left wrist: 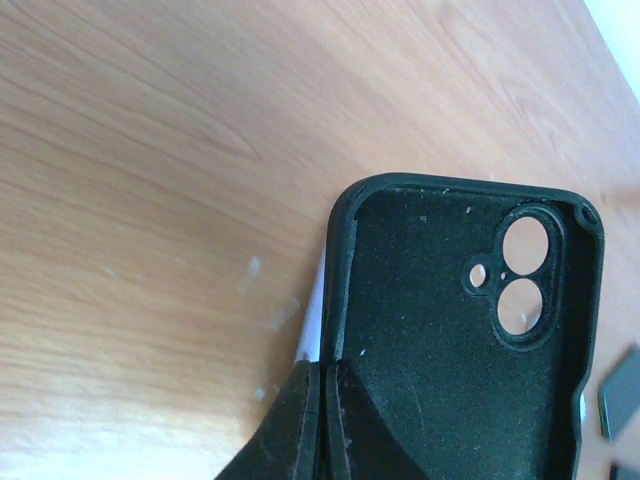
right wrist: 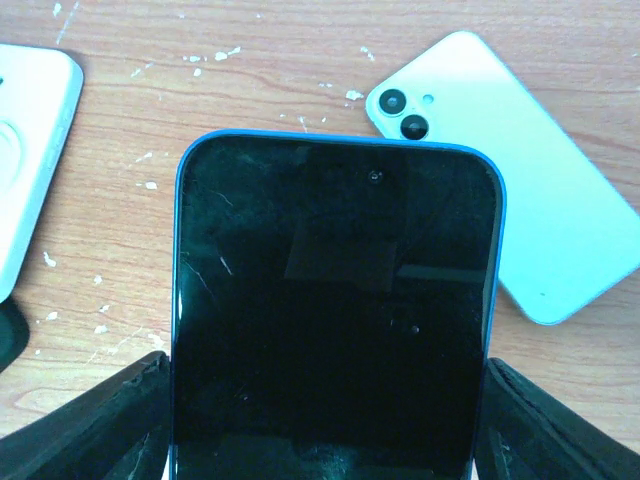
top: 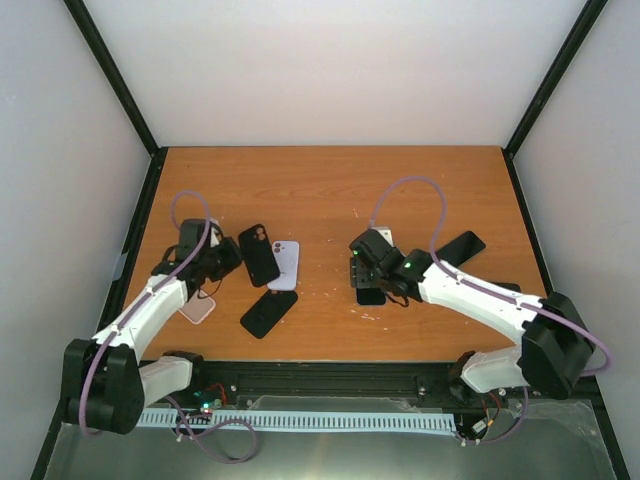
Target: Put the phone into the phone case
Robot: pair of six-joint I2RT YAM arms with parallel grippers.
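Observation:
My left gripper (top: 226, 258) is shut on the side wall of a black phone case (top: 260, 254). In the left wrist view the case (left wrist: 450, 350) faces inside-up with its camera cutout at the far end, and the left gripper (left wrist: 328, 380) pinches its left rim well above the wood. My right gripper (top: 366, 278) is shut on a blue-edged phone (right wrist: 335, 300), screen up, held by its long sides between the two fingers (right wrist: 120, 430). The right gripper (right wrist: 330, 410) holds it above the table. The two grippers are well apart.
A pale phone (top: 285, 265) lies face down beside the held case; a pale phone (right wrist: 520, 210) and a white case (right wrist: 30, 150) show under the right gripper. A black phone or case (top: 268, 312), a pinkish case (top: 197, 308) and a black phone (top: 460, 248) also lie on the wooden table (top: 330, 190).

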